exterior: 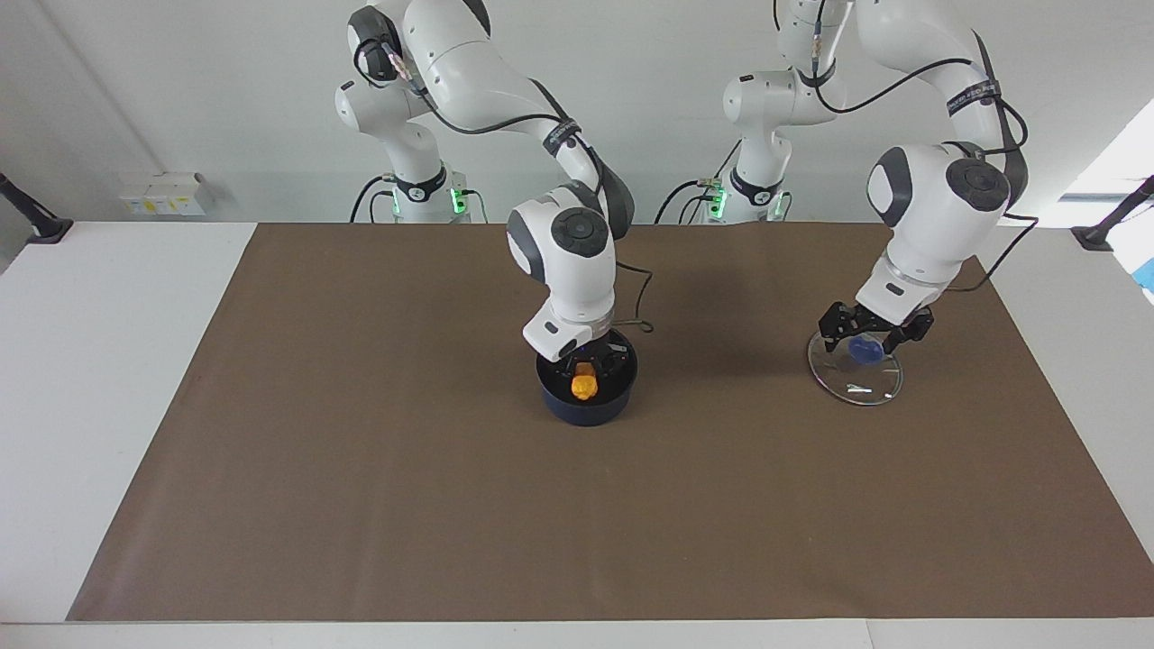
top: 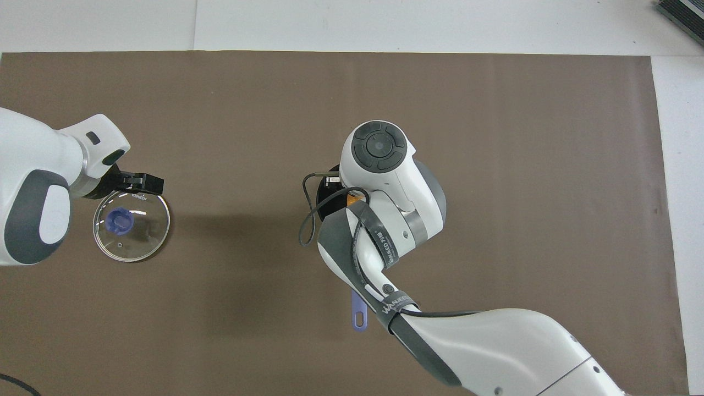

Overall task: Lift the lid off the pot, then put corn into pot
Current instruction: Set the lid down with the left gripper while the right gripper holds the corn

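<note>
Orange corn (exterior: pixel 584 387), one cob, held inside one pot (exterior: pixel 586 404); one lid (exterior: pixel 855 377) aside.

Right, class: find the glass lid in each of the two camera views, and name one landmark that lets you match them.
Facing view: the lid lies on the brown mat toward the left arm's end, under the left pincer.
Overhead view: the lid lies near the picture's left edge, partly under the same pincer.
Shared landmark: the lid's blue knob, or the pot at mid-table.
</note>
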Robot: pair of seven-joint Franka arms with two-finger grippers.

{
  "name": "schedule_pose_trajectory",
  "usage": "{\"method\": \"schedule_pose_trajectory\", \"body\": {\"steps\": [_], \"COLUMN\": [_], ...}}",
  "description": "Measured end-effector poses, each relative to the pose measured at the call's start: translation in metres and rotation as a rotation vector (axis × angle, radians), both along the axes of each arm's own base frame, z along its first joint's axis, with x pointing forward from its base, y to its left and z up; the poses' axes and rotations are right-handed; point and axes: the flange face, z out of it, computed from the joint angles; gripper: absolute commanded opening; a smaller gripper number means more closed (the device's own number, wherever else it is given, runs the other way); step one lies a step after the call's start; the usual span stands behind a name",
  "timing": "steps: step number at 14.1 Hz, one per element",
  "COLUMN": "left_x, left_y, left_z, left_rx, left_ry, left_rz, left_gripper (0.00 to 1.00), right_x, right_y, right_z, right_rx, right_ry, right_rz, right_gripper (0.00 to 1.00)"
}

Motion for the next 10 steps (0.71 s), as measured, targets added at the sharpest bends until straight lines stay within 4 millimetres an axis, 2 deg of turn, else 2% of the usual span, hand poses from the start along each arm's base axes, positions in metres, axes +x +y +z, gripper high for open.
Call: {"method": "schedule_pose_trajectory", "body": {"steps": [2,5,8,10], "left_x": [0.002,0.005,0.005,0.002], "left_y": [-0.01,-0.008,-0.005,0.0], "left_z": [0.018,0.059,0.098,0.113], "left_rx": [0.002,0.005,0.007,0.009], "left_ry": [0.019,0.043,0.061,0.077], "left_rz": [-0.016,-0.012,-0.006,0.003], "left_gripper": [1.0,1.0,1.0,1.0], "right_x": [-0.001,-0.005,-0.005,-0.006], "right_y": [0.004,0.011,0.007,0.006], "right_z": [-0.001,-0.016,-0.028,-0.03], "right_rx": [0.013,0.007,-0.002,-0.006], "right_ry": [-0.009,0.002,0.014,0.018], "right_rz": [0.002,0.012,0.011,0.012], "right_gripper": [0.0,0.0,0.0,0.81]}}
